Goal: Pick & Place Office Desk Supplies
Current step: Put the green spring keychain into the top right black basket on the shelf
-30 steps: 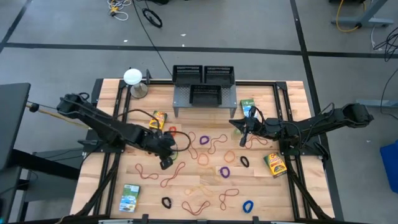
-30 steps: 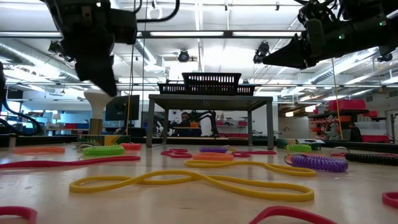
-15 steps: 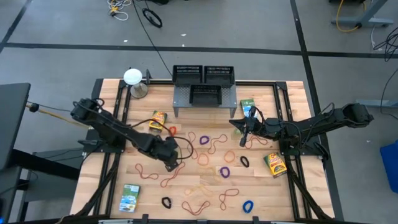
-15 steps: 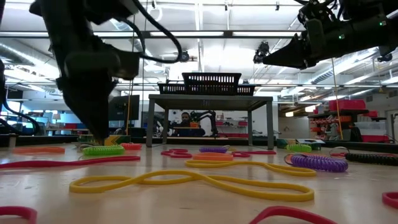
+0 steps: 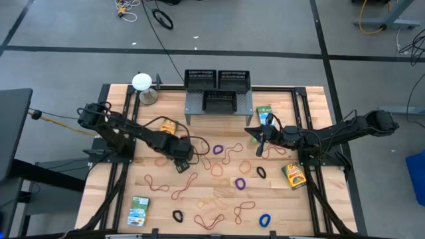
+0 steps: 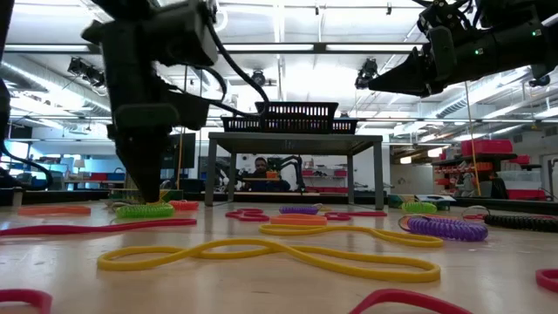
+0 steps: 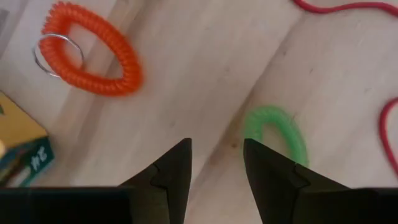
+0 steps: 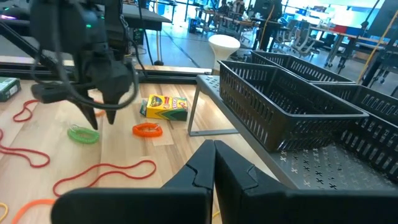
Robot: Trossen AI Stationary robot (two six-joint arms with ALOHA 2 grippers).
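Observation:
My left gripper (image 7: 216, 149) points down, open, just above the wood in the table's left middle (image 5: 180, 163). A green coil loop (image 7: 277, 133) lies flat beside the outer side of one finger, outside the gap; I see no touch. An orange coil loop (image 7: 93, 57) with a metal ring lies farther off, and a yellow card box (image 5: 169, 127) beyond it. Thin rubber-band loops (image 5: 226, 154) are scattered over the table. My right gripper (image 8: 214, 152) hangs shut and empty, nearly level, above the table's right middle (image 5: 251, 131).
A grey perforated shelf (image 5: 199, 105) with black mesh trays (image 5: 218, 79) stands at the far middle. A white flared cup shape on a stand (image 5: 141, 82) is at the far left. Card boxes lie at the near left (image 5: 139, 211), right (image 5: 293, 174) and far right (image 5: 264, 113).
My left gripper has come down from well above the table to just over the green coil loop, shifting a little toward the far edge and tipping steeper. My right arm has kept still.

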